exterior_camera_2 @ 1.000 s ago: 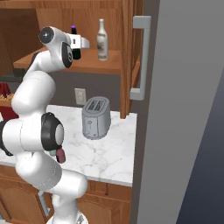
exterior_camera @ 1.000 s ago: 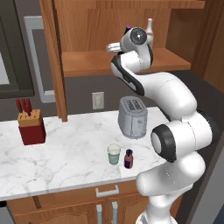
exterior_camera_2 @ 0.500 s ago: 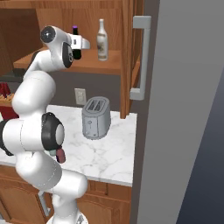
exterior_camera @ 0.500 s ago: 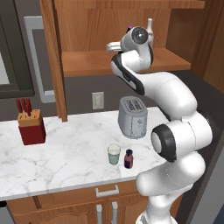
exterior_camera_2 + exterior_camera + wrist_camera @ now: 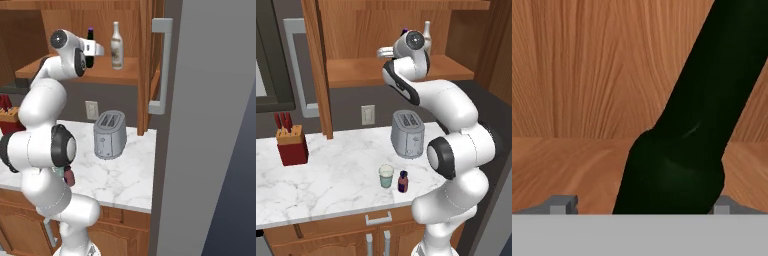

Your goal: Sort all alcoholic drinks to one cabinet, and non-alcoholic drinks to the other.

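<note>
A wooden kitchen: an open upper cabinet over a marble table (image 5: pixel 321 165), with a tall grey fridge door to the right. Up on the cabinet shelf (image 5: pixel 127 76) the hand (image 5: pixel 639 209) is spread wide, its two tips standing either side of the green bottle's (image 5: pixel 682 150) body with a gap showing on the left side, so it pinches nothing. In the hand view the bottle leans across the picture, and that is not the roll of the wrist; from the right base view it looks upright on the shelf (image 5: pixel 90 47), purple cap on top. The pale bottle (image 5: pixel 116 46) stands just beside it, on the same shelf, apart from it.

Down on the table the teal cup (image 5: pixel 386 176) and the small purple bottle (image 5: pixel 402 181) sit close together near the front edge, with the toaster (image 5: pixel 408 133) behind them and a knife block (image 5: pixel 292 145) well off to the left.

The worry, as I see it, is the way out. The tips bracket the bottle closely, so pulling back at a slant could catch its body and tip it, perhaps into the pale bottle next door. A straight retreat looks safest. The two non-alcoholic drinks are not yet sorted.
</note>
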